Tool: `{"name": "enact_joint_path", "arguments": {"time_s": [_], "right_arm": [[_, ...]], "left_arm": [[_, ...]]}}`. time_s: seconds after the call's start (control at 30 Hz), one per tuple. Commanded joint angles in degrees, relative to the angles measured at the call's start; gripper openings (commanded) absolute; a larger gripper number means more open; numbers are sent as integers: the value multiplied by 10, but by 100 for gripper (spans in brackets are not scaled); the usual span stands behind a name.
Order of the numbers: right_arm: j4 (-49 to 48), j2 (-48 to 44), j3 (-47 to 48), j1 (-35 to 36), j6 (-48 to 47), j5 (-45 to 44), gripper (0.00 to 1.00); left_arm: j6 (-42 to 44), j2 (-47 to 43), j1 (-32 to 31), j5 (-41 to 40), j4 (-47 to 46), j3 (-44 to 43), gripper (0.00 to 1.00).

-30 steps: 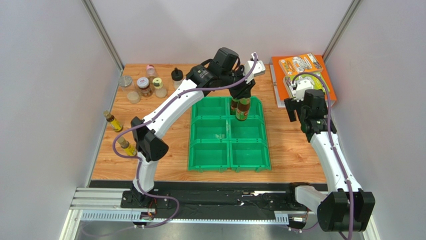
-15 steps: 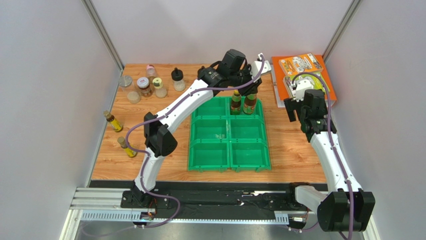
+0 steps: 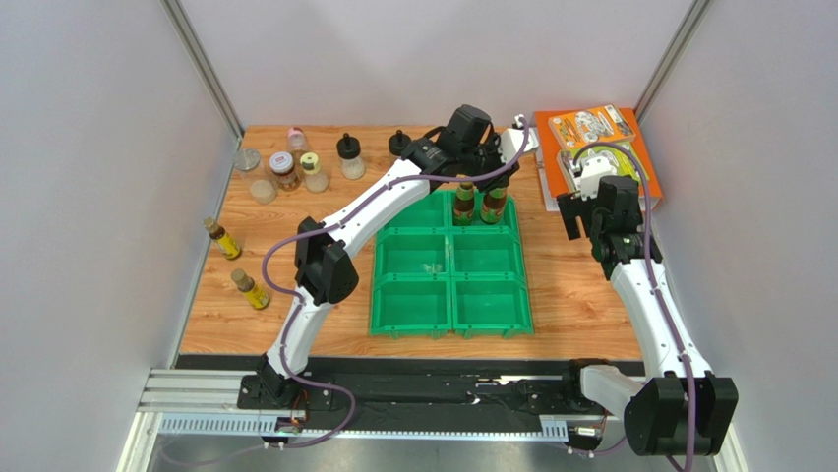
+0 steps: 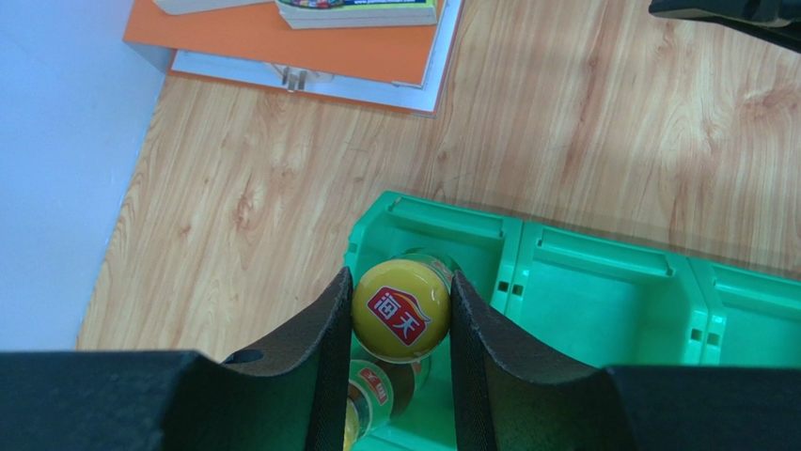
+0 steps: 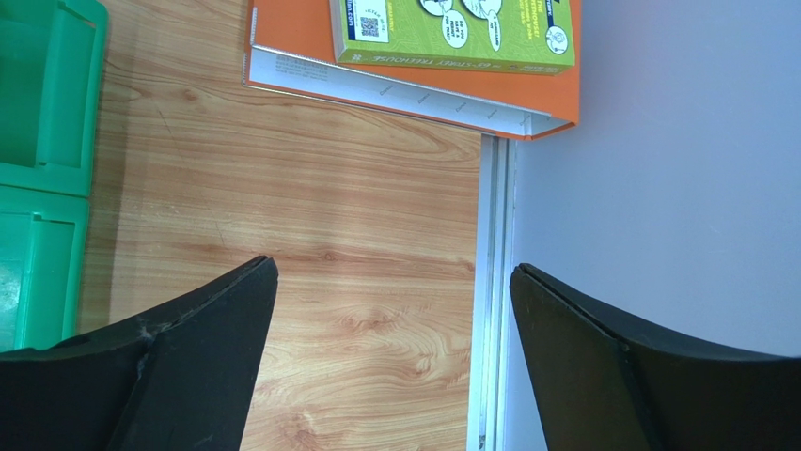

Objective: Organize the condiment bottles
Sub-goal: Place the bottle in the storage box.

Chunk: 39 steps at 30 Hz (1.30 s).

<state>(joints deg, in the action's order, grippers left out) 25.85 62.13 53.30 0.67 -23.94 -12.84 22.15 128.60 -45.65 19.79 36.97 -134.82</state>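
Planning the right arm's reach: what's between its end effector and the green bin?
Only bare tabletop separates right end effector from green bin, per right wrist view.

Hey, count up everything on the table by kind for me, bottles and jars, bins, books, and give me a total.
Condiment bottles and jars: 10
Green bin: 1
Books: 2
Total: 13

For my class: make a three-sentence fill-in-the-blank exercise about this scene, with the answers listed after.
The left tool grips a bottle by its ____ cap.
Counting that one, the bin holds ____ bottles.
The right tool is ____, holding nothing.
Answers: yellow, two, open.
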Motion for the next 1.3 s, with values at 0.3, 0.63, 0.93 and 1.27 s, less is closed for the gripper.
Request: {"name": "enact_joint_path", "arguments": {"time_s": [0.3,0.63,0.93,1.27], "right_arm": [[-11,-23,10,-1,6,21,97],[-9,-29,9,-1,6,26,97],[-10,-28,8,-1,5,25,97],[-6,-29,12,-1,8,31,97]], "left_arm": [[35,-21,-4,-20,-78,32,15],[40,-19,-4,-36,-84,47,72],[29,-47,-3,-45,-89,26,78],[43,-159,50,-194,-81,8,99]]}}
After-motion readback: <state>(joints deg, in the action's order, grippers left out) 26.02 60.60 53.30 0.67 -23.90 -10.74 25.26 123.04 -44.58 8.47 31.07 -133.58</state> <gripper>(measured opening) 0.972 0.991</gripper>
